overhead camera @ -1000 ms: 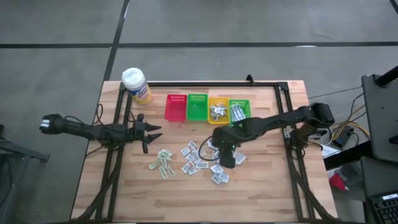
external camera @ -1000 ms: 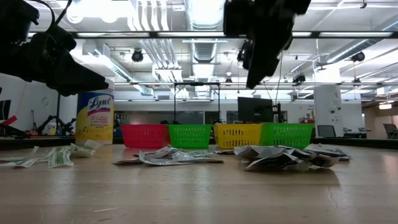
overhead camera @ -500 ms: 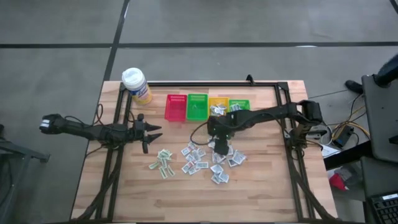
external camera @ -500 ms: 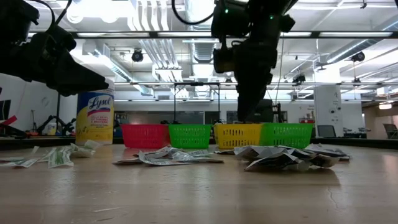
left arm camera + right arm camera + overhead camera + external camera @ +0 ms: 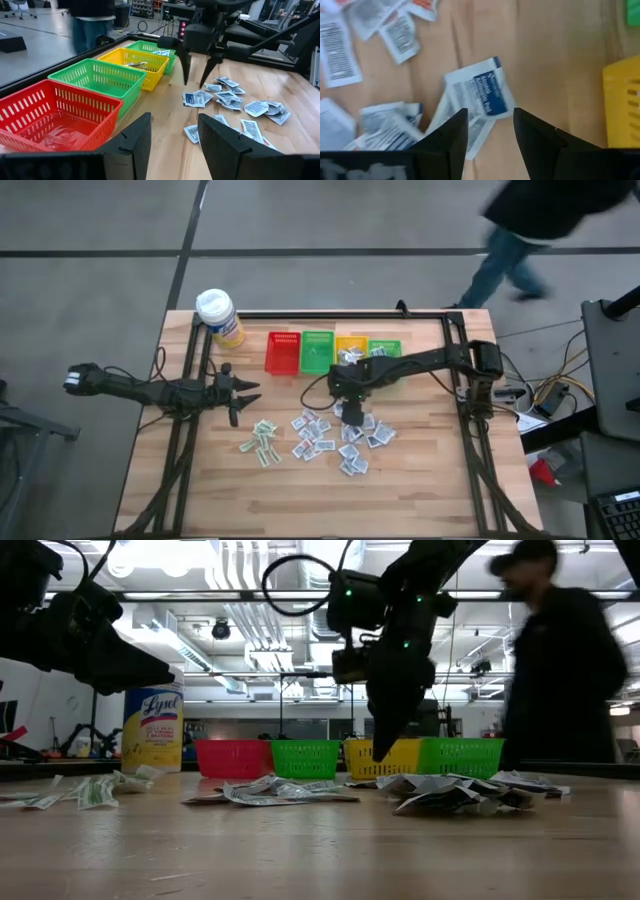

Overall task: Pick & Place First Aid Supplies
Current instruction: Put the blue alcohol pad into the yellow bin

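Note:
The first aid supplies, small white packets with blue or green print, lie flat and scattered on the wooden table (image 5: pixel 420 480), one cluster (image 5: pixel 335 438) mid-table and a smaller one (image 5: pixel 260 444) to its left. My right gripper (image 5: pixel 351 414) hangs open, fingers pointing down, just above the mid-table cluster (image 5: pixel 450 790); a blue-printed packet (image 5: pixel 479 100) lies under its fingers. In the left wrist view the right gripper (image 5: pixel 197 75) has its tips clear of the packets (image 5: pixel 227 95). My left gripper (image 5: pixel 243 392) waits open at the table's left, raised.
Four baskets stand in a row at the far side: red (image 5: pixel 283 353), green (image 5: pixel 318 352), yellow (image 5: pixel 351 345) and green (image 5: pixel 386 348); the last two hold packets. A yellow bottle (image 5: pixel 220 318) stands at the far left. A person (image 5: pixel 520 230) walks beyond the far right corner.
My right gripper has come down and moved toward the far left, from high over the cluster's near right part to just above its far side, tipping steeper downward. A person has walked into view behind the table.

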